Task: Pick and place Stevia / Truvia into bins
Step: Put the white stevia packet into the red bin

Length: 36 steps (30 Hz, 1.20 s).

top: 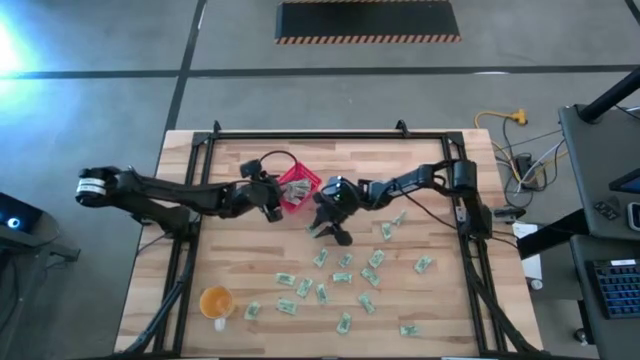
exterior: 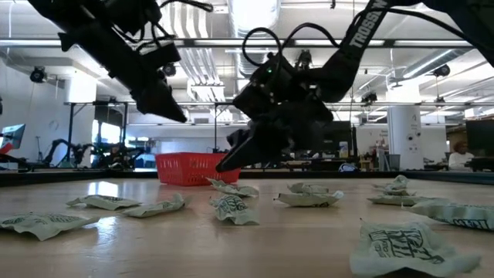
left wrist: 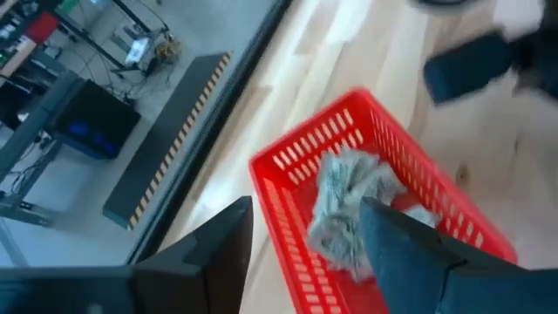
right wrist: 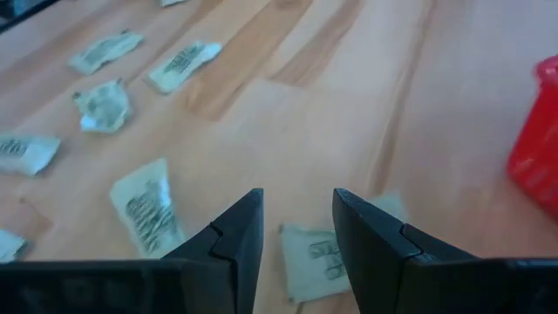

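Note:
Many pale green and white Stevia packets lie scattered on the wooden table, and a few crumpled ones lie inside the red basket. My left gripper is open and empty just above the basket's left side; the left wrist view shows its fingers spread over the basket. My right gripper is open and points down a little above the table, just right of the basket. In the right wrist view a packet lies below its fingers, untouched.
An orange cup stands near the table's near left corner. A black frame runs round the table's edges. Packets lie across the near and right half of the table; bare wood lies left of the basket.

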Each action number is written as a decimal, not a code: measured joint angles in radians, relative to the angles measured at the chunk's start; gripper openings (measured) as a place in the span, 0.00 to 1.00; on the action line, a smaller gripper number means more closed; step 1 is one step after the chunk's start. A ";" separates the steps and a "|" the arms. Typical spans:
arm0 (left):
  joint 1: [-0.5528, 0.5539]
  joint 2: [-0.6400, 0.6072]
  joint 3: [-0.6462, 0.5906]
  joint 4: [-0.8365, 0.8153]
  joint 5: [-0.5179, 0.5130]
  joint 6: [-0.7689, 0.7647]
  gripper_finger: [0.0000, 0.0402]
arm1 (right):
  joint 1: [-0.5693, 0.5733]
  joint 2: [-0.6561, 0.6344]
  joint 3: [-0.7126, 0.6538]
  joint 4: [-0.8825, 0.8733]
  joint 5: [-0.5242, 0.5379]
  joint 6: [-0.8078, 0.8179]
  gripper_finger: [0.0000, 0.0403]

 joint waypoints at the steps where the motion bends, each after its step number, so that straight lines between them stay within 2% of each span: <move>1: 0.000 -0.014 0.000 -0.011 0.003 -0.002 0.48 | 0.000 0.000 0.006 -0.006 0.013 0.009 0.32; 7: -0.018 -0.102 -0.015 -0.027 0.034 -0.004 0.49 | 0.017 0.013 0.034 -0.054 0.121 0.012 0.32; 18: -0.094 -0.234 -0.014 -0.070 0.041 -0.032 0.49 | 0.022 0.004 0.042 -0.195 0.190 0.019 0.32; 25: -0.139 -0.272 -0.013 -0.064 0.041 -0.032 0.49 | 0.022 -0.033 0.042 -0.313 0.208 0.028 0.32; 29: -0.152 -0.276 -0.013 -0.064 0.040 -0.032 0.49 | 0.028 -0.066 0.027 -0.354 0.265 0.030 0.32; 32: -0.157 -0.276 -0.012 -0.064 0.040 -0.032 0.49 | 0.032 -0.083 0.013 -0.368 0.308 0.023 0.30; 36: -0.159 -0.276 -0.012 -0.063 0.039 -0.031 0.49 | 0.033 -0.092 0.006 -0.399 0.329 0.010 0.23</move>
